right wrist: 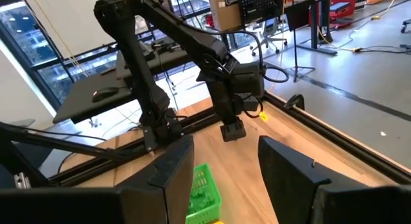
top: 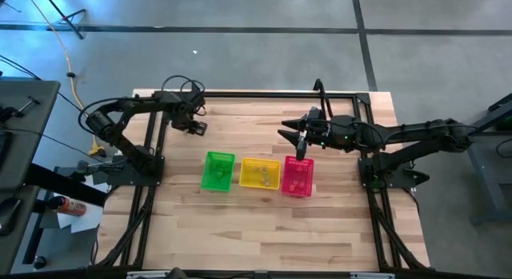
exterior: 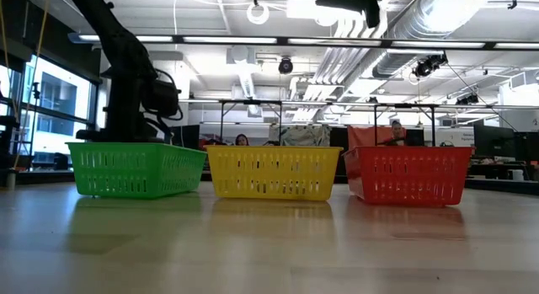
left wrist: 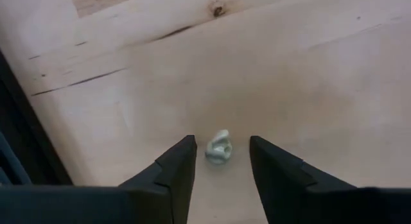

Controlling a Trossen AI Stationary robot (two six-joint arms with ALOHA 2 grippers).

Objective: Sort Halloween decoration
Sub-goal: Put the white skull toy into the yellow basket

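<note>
A pale trinket (left wrist: 219,147) lies on the wooden table, between the two fingers of my left gripper (left wrist: 221,161). That gripper is open, low over the table near its far left part (top: 194,127), and its fingers stand on either side of the trinket without touching it. My right gripper (right wrist: 225,166) is open and empty. It hangs in the air just beyond the pink basket's far side (top: 293,138). Small trinkets show faintly inside the yellow basket (top: 260,174). They are too small to tell apart.
Three plastic baskets stand in a row mid-table: green (top: 218,170), yellow (exterior: 271,172) and pink (top: 298,177). A dark frame rail (top: 256,95) runs along the far edge. Bare wood lies in front of the baskets (top: 264,231) and between the two grippers.
</note>
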